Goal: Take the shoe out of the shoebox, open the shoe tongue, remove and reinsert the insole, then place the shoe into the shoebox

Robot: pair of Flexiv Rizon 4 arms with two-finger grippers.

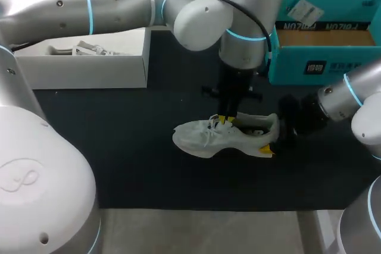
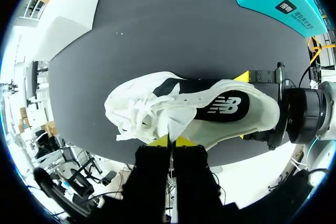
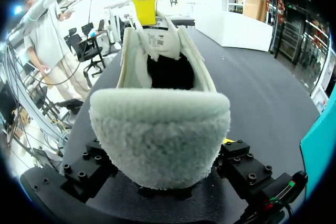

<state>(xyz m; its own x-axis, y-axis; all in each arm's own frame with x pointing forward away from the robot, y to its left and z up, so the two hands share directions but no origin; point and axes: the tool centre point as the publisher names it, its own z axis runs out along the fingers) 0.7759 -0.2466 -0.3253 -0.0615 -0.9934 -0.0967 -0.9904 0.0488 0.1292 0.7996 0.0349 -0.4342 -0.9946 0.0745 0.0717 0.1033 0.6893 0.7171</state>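
**Desk:** Where is the shoe seen?

**Photographer:** The white shoe [image 1: 223, 138] is seen on the dark desk [image 1: 119, 147] at the centre of the head view. Its toe is turned toward the frame's left and its heel toward the right. It lies outside the teal shoebox [image 1: 339, 66], which is set at upper right.

**Desk:** How is it held?

**Photographer:** The fleecy heel is gripped from two sides by the right jaws, spread wide around it. The tongue [image 3: 168, 51] is pinched from above by the left jaws, pressed nearly together at the shoe's middle.

**Desk:** Can any writing be made out?

**Photographer:** A white logo [image 2: 223, 104] is carried on the black insole inside the shoe. A printed label [image 3: 156, 38] is borne by the tongue, but its small print cannot be read. On the shoebox's front wall a black patch [image 1: 314, 66] with white characters is shown. Dark lettering [image 1: 321, 26] is seen along the rim, and a white sticker [image 1: 303, 9] on the far wall. A white box [image 1: 89, 66] is set at upper left.
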